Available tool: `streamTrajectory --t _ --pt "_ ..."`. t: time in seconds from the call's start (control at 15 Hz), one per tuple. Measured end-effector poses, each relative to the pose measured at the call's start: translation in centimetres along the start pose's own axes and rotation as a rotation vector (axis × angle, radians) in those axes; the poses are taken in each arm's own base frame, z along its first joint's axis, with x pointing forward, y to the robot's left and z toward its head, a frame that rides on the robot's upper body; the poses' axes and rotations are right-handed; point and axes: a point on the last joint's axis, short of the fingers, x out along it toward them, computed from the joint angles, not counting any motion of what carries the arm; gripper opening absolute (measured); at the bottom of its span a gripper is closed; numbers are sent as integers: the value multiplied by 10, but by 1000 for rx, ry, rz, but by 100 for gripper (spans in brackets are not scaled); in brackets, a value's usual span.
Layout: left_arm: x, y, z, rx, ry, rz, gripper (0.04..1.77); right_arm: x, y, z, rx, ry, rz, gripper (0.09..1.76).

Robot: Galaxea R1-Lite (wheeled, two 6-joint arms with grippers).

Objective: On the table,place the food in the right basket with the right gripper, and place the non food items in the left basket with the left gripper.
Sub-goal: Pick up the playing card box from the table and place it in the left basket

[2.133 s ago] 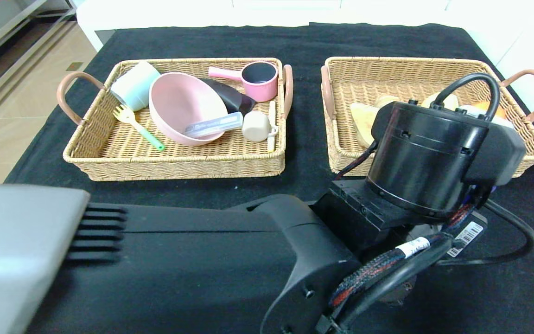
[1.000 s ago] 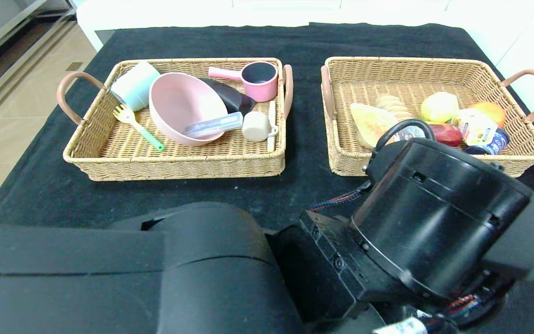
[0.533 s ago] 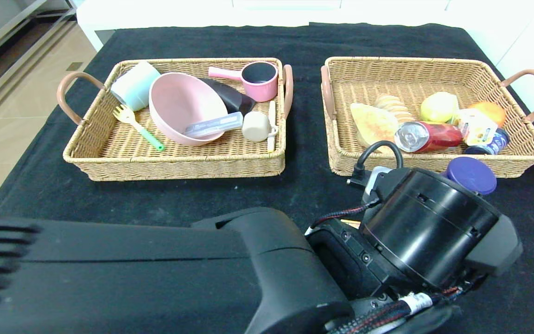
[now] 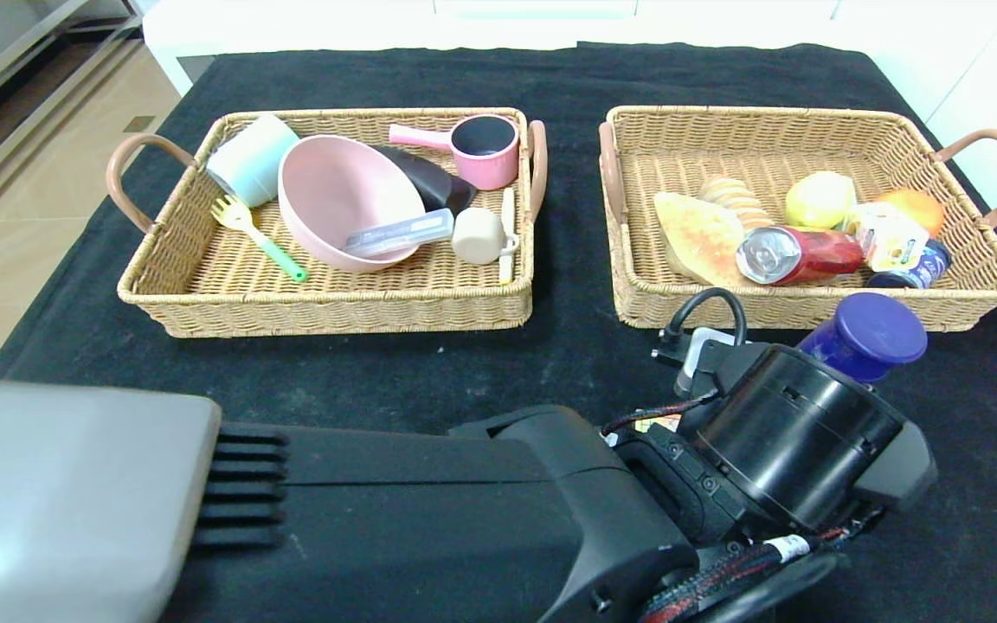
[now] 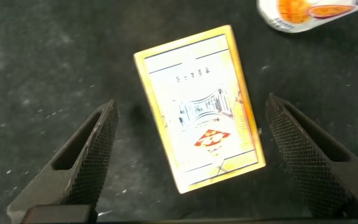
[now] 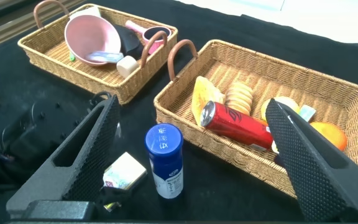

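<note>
Black cloth covers the bench (image 4: 568,78), and two wicker baskets sit side by side on it. All places below are told from the right basket (image 4: 810,121).

Inside the right basket lie a piece of bread (image 4: 696,232), a red can (image 4: 801,254) on its side, a yellow fruit (image 4: 819,199) and an orange (image 4: 914,206). Just in front of this basket stands a blue bottle (image 6: 165,160) with a round blue cap, upright on the cloth. A yellow card box (image 5: 199,107) lies flat on the cloth a little nearer the robot than the bottle.

The left end effector (image 5: 197,155) hangs right over the card box. Its two fingers (image 5: 86,155) are wide apart, one on each side of the box, and they do not touch it.

The right end effector (image 6: 194,158) is held up in front of the right basket, fingers spread wide, gripping nothing.

Beside the right basket, the left basket (image 4: 196,285) holds a pink bowl (image 4: 338,195), a pink pot (image 4: 481,149), a pale cup (image 4: 249,157) and a yellow and green fork (image 4: 258,235).
</note>
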Motion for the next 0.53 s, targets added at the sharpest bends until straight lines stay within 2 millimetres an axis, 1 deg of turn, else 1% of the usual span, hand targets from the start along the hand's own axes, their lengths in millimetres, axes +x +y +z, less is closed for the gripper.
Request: streamTrajectory --t 0.33,0.53 --pt "12 -6 -2 22 -6 48 171 -1 0 1 -2 -6 0 171" --pt "18 -5 -4 22 -1 57 172 -1 0 1 -2 -8 0 171"
